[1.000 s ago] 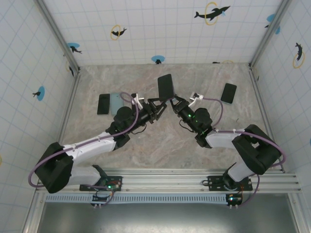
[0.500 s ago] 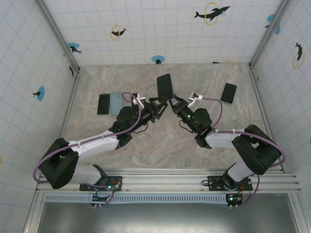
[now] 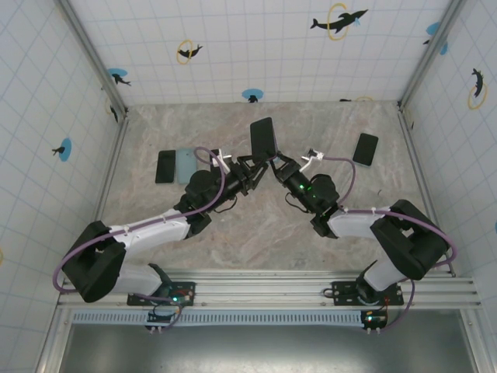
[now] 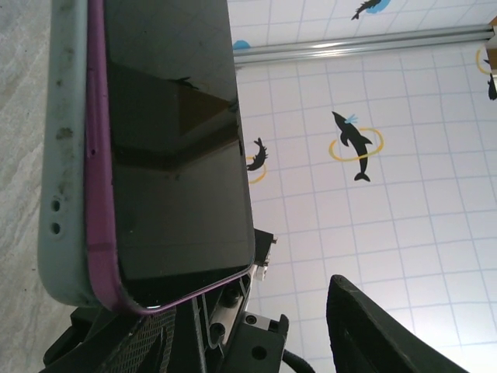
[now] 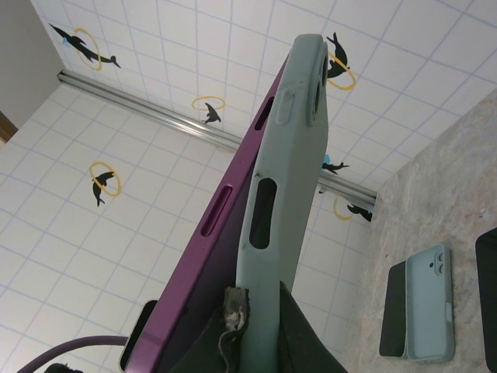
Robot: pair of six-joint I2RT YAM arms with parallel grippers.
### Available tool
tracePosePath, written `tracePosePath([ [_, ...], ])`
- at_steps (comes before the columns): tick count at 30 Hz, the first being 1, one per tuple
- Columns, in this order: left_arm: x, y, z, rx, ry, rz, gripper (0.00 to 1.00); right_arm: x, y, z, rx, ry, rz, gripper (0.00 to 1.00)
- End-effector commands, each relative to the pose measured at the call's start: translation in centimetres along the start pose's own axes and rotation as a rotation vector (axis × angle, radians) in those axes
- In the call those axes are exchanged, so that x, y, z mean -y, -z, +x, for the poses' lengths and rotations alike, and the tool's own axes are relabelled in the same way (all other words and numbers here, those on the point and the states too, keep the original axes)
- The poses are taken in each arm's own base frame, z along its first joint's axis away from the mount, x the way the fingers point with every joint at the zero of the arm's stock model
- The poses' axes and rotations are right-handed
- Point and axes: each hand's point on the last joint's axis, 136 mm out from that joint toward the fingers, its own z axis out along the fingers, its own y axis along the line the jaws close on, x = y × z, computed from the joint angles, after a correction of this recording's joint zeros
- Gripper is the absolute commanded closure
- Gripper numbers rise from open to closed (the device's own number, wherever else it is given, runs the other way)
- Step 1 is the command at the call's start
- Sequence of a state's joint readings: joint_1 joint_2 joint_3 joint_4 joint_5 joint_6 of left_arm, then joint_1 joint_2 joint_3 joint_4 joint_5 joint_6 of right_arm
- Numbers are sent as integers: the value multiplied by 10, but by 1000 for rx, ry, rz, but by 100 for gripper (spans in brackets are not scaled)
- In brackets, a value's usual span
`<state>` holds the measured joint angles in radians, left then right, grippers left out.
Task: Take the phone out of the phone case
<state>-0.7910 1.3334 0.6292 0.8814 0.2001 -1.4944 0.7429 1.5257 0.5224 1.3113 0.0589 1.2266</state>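
Above the middle of the table (image 3: 256, 225), the phone (image 4: 175, 148) sits partly in its case (image 5: 283, 171), held in the air between the two arms. The right gripper (image 3: 277, 165) has its fingers pressed together on the lower wall of the case. The left gripper (image 3: 250, 172) has its fingers spread either side of the phone's lower end, one of them well apart from the glass. The long axis lies close to level, with the camera end toward the back wall. The screen faces mostly up and the back of the case faces mostly down. The purple edge looks already parted from the case along one side. Likely risks: the phone could slide free and drop to the table if the left fingers do not close squarely on it. The thin case wall could also slip from the right pinch under a hard pull.
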Motion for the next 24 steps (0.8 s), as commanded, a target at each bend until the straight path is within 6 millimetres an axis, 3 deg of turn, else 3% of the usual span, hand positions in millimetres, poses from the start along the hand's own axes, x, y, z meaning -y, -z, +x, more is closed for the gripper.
tracePosePath([
  [1, 25, -3, -6, 14, 5, 81, 46, -40, 5, -12, 51, 11, -142, 100],
  [14, 7, -1, -26, 117, 38, 48, 48, -49, 9, -12, 70, 1, -183, 100],
  [24, 15, -8, -35, 152, 47, 90, 64, -49, 9, -7, 76, -28, -188, 100],
])
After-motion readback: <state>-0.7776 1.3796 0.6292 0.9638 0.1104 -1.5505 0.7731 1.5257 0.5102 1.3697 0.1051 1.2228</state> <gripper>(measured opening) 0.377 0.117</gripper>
